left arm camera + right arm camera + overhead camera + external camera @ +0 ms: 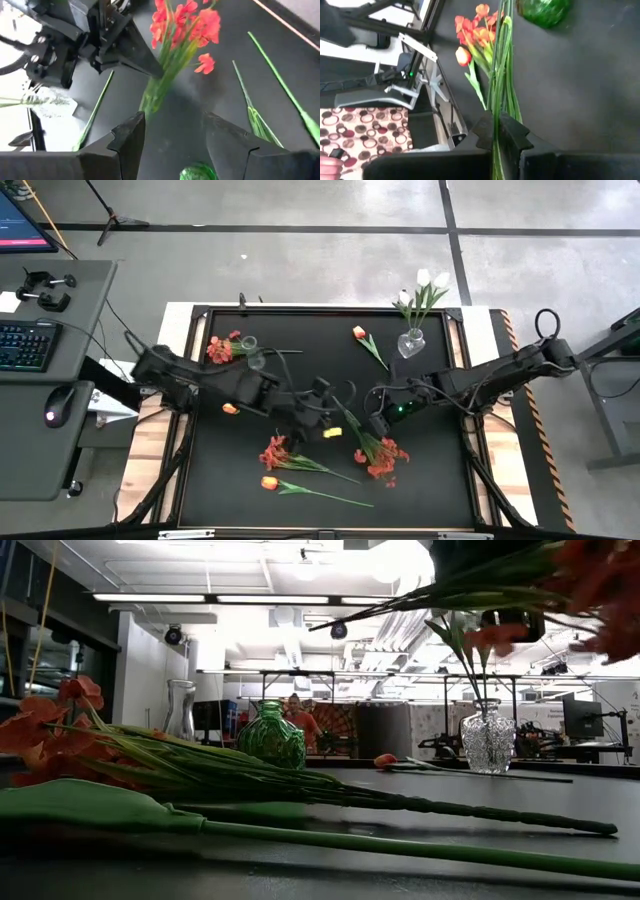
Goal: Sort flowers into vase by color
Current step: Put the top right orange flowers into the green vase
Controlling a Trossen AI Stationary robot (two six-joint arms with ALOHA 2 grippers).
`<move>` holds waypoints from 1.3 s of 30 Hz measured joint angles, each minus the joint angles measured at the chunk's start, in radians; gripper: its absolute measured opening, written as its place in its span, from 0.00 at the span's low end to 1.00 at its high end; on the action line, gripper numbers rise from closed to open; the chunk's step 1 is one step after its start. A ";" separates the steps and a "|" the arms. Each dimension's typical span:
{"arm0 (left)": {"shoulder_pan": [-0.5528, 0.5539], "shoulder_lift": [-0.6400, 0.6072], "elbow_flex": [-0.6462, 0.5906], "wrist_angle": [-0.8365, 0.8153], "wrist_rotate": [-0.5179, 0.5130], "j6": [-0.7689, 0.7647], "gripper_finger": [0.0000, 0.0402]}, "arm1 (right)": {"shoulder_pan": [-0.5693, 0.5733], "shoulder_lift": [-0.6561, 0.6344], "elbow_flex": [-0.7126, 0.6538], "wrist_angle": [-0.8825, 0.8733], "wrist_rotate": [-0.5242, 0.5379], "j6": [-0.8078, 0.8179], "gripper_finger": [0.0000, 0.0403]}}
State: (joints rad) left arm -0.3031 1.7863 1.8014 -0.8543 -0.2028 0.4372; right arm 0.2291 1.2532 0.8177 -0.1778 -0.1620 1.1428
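My right gripper [372, 423] is shut on a bushy red-orange flower bunch [382, 455] near the table's middle; in the low view its blossoms [600, 585] hang high above the tabletop. My left gripper [175, 125] stands open just left of it, nothing between its fingers, with the green vase [197, 172] right below them. White tulips [428, 285] stand in a clear vase [411, 342] at the far right. One orange tulip [360, 333], another orange tulip [268, 482] and a second red-orange bunch [275, 450] lie flat on the black table [430, 480]. My right gripper pinches the bunch's green stems [496, 107] between its two fingers, partway along them, below the blossoms [187, 25]. The fingers come from the table's right, slanting down, and cross the stems [162, 82]. The bunch is lifted clear and tilted, its stem ends sticking out past the fingers.
A tall clear vase [250, 348] with nothing in it is at the far left of the table. A desk with keyboard [25, 345] and mouse stands left of the table. A person [297, 715] shows far off in the room behind.
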 joint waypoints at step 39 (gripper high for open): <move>0.060 0.197 0.042 0.013 0.035 0.116 0.46 | 0.075 0.018 -0.001 0.157 0.056 0.003 0.00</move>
State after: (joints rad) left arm -0.2430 1.9834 1.8439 -0.8413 -0.1683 0.5529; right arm 0.3038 1.2709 0.8169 -0.0206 -0.1062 1.1457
